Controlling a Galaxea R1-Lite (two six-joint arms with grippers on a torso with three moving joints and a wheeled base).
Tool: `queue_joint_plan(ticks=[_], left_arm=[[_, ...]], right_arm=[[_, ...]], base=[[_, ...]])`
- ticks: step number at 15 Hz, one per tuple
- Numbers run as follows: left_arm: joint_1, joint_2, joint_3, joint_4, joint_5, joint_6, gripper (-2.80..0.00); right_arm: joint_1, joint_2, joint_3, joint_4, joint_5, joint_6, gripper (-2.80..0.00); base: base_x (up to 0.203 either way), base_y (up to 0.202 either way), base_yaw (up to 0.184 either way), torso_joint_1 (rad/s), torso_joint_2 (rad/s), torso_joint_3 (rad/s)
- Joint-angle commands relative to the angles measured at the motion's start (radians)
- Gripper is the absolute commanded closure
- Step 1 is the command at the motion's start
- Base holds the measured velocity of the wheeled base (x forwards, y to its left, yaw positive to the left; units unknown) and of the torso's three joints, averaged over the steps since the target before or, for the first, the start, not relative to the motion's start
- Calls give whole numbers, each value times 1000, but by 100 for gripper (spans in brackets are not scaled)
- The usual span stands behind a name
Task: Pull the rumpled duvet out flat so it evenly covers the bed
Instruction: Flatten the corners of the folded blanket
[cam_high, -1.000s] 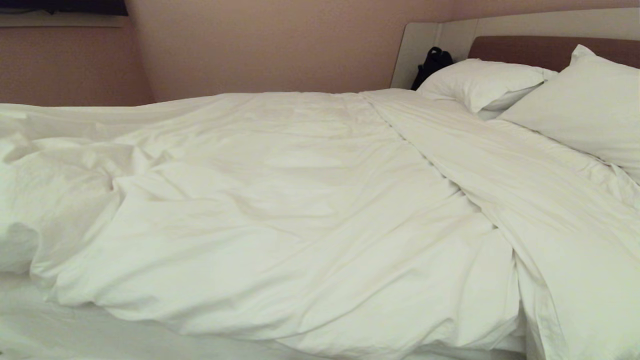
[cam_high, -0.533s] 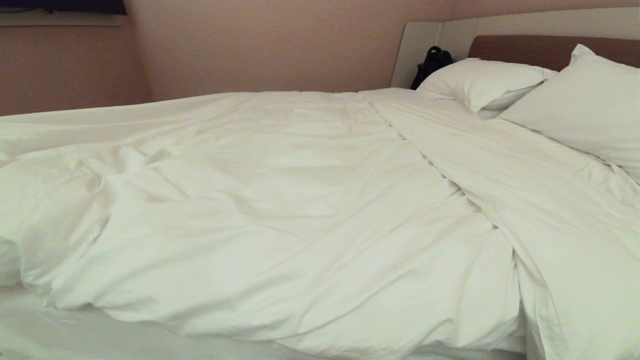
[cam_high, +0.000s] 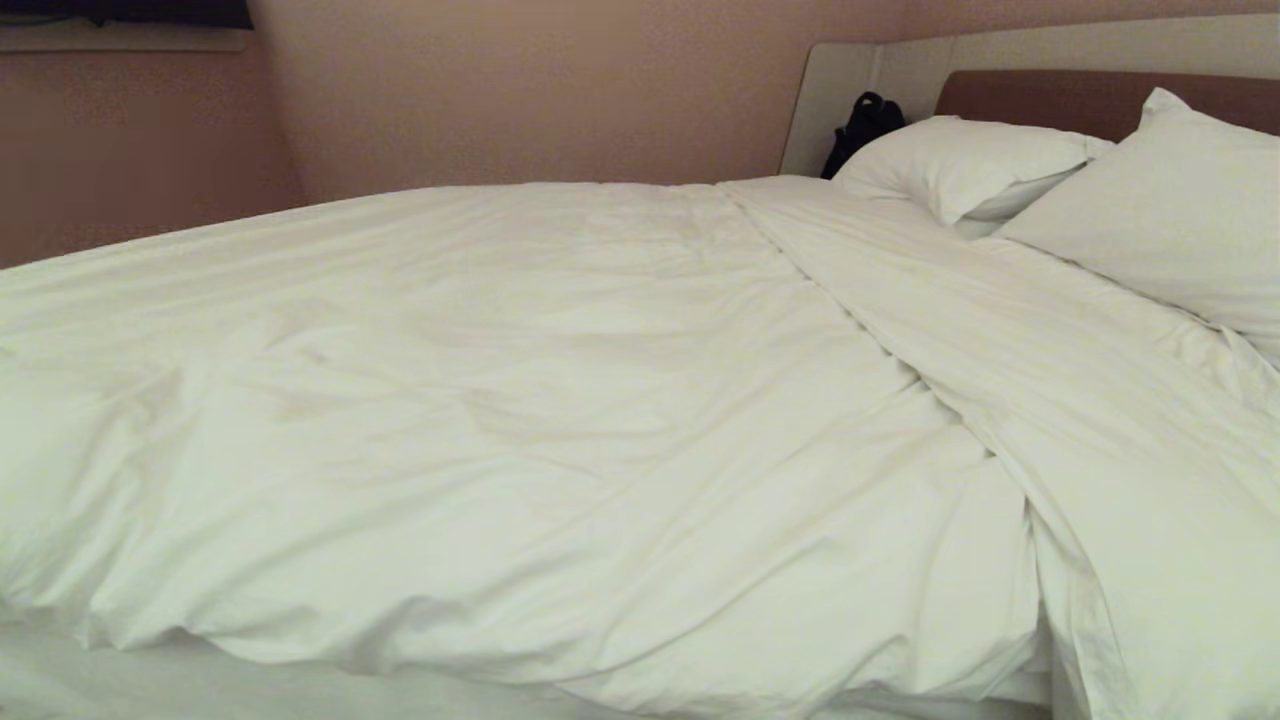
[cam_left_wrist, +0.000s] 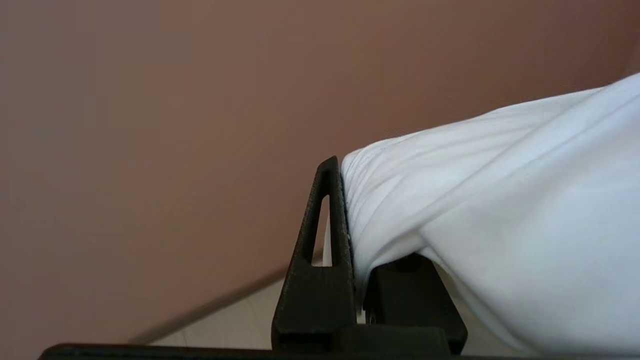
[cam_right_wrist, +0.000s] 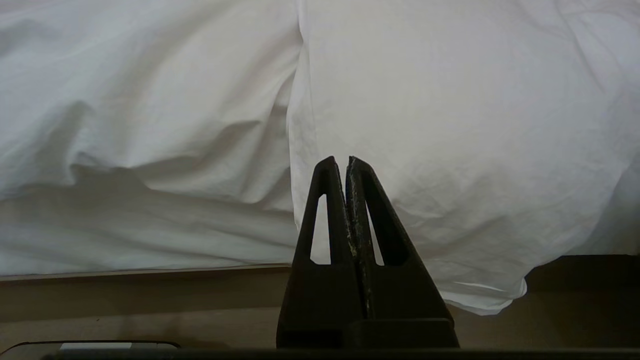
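Duvet (cam_high: 560, 420) cloth takes up nearly all I can see, a thick white quilt spread across the bed (cam_high: 870, 70) from the far edge to the near one, with soft creases running over it and a long fold crossing toward the headboard end. Its near edge lies bunched along the side of the mattress, and a strip of sheet (cam_high: 300, 695) shows below it. Two white pillows (cam_high: 1150, 200) lean at the head of the bed, and a small black bag (cam_high: 862, 125) sits beside them against the headboard. Off to the side, the left gripper (cam_left_wrist: 350, 210) has its fingers pinched tight on a gathered corner of the duvet, the cloth stretched away from it. The right gripper (cam_right_wrist: 347, 162) hangs by the bedside, fingers pressed together on nothing.
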Motion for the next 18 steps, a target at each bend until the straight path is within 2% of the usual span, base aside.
queue_joint_plan(ticks=[1, 5, 6, 9, 11, 14, 18], left_arm=[[-3, 46, 9, -6, 1, 1, 0], [-9, 57, 35, -13, 1, 29, 0], [-10, 60, 38, -12, 0, 30, -280], [-29, 44, 42, 18, -3, 17, -280], [-47, 2, 52, 113, -2, -27, -280], [-78, -115, 94, 363, -8, -115, -280], [-146, -281, 178, 740, -14, -148, -280]], right_arm=[[0, 0, 0, -1, 0, -1, 0], [0, 0, 0, -1, 0, -1, 0], [0, 0, 0, -1, 0, -1, 0], [0, 0, 0, -1, 0, -1, 0], [0, 0, 0, -1, 0, -1, 0], [0, 0, 0, -1, 0, -1, 0], [0, 0, 0, -1, 0, -1, 0]], base=[[0, 0, 0, 0, 0, 0], [0, 0, 0, 0, 0, 0], [0, 0, 0, 0, 0, 0], [0, 0, 0, 0, 0, 0], [0, 0, 0, 0, 0, 0], [0, 0, 0, 0, 0, 0], [0, 0, 0, 0, 0, 0]])
